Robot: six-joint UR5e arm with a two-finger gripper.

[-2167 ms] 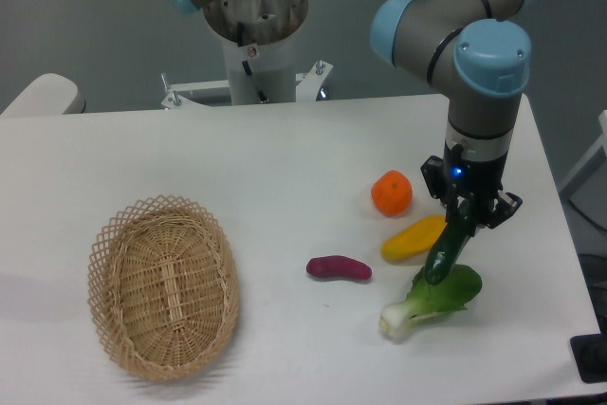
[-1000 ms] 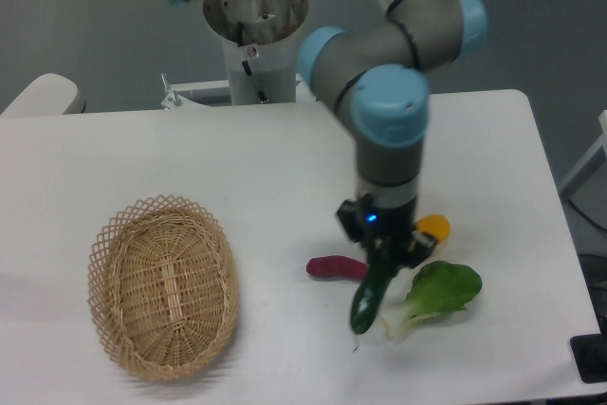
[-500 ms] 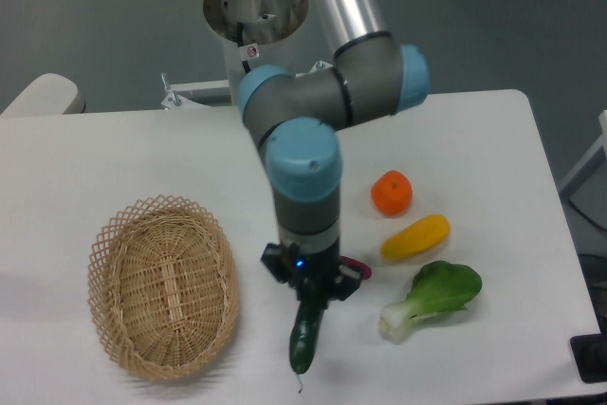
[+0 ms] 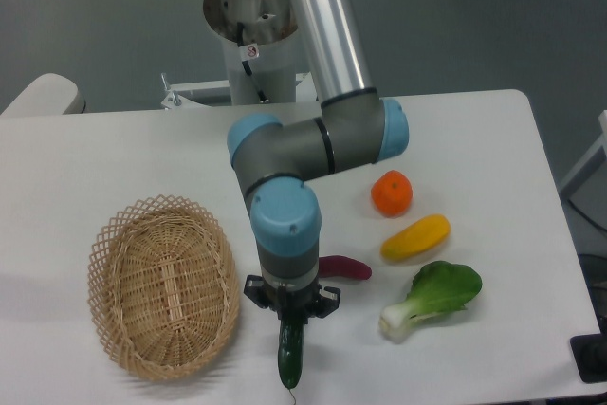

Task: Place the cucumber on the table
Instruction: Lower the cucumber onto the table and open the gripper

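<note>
We see the gripper (image 4: 290,313) pinching the cucumber (image 4: 289,354), which hangs near-upright at the near edge of the table (image 4: 114,158), just right of the wicker basket (image 4: 163,286). Farther right lie a purple sweet potato (image 4: 345,267), bok choy (image 4: 432,299), yellow vegetable (image 4: 415,237) and orange (image 4: 392,193).

No text can be read; a small round sticker (image 4: 252,52) on the robot base (image 4: 254,21) looks like a red-ringed warning sign, too blurred to be sure.
</note>
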